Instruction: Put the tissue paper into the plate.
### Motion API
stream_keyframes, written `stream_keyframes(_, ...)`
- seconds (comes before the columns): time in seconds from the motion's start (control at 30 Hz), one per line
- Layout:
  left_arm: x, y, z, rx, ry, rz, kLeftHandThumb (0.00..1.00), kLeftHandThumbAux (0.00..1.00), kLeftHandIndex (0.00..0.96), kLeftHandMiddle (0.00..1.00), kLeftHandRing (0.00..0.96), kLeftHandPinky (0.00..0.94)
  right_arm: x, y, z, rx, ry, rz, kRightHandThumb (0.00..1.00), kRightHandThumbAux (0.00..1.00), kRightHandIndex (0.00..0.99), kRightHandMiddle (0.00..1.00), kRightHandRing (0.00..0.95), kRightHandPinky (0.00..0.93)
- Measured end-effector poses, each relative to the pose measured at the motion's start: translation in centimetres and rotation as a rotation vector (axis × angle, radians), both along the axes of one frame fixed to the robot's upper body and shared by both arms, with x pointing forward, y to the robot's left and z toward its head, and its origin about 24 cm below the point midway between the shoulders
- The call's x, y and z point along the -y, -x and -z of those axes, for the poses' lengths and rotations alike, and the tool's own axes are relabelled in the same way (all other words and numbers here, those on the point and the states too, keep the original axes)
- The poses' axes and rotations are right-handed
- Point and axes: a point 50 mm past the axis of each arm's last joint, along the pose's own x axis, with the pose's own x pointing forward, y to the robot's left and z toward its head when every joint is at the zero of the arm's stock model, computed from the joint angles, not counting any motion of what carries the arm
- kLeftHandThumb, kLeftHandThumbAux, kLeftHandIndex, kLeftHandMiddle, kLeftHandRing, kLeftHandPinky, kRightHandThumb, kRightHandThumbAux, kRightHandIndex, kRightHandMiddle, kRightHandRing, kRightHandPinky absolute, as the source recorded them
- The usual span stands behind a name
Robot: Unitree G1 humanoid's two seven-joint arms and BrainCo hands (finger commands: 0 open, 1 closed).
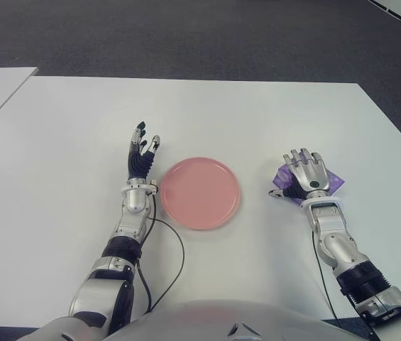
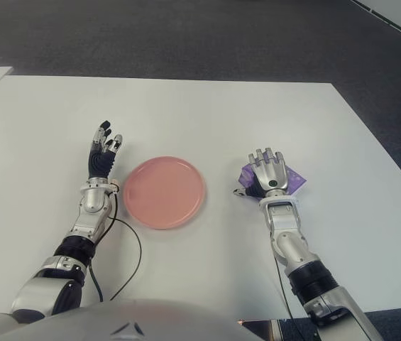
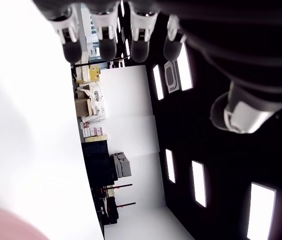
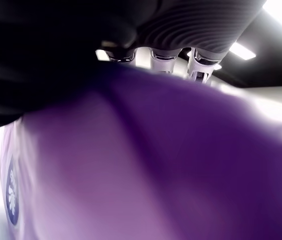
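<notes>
White rectangular bench (image 1: 207, 114) carrying a round pink plate (image 1: 200, 192) near centre. At 3 o'clock from the plate, apart from it, the purple tissue paper packet (image 1: 333, 182) lies on the bench under the right hand (image 1: 308, 174), fingers draped over it, grasp not confirmed. Left hand (image 1: 142, 155) at 9 o'clock, just beside the plate, fingers extended, empty.
</notes>
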Motion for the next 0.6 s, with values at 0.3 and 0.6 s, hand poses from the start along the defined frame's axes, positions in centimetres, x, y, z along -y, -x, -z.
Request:
stream_keyframes(0.3,-0.04,0.08,0.1,-0.004,0.0,-0.001,0.007,0.462,0.0,0.0,0.0,0.0,-0.14,-0.16,0.06,-0.008,-0.008,0.0,0.141,0.345,0.0,0.0,0.0,0.0)
stream_keyframes(0.6,-0.08,0.09,0.11,-0.004,0.002,-0.004,0.01,0.473,0.0,0.0,0.0,0.0,-0.1,-0.22,0.25,-0.019,-0.023,0.004,0.143,0.342,0.0,0.0,0.0,0.0)
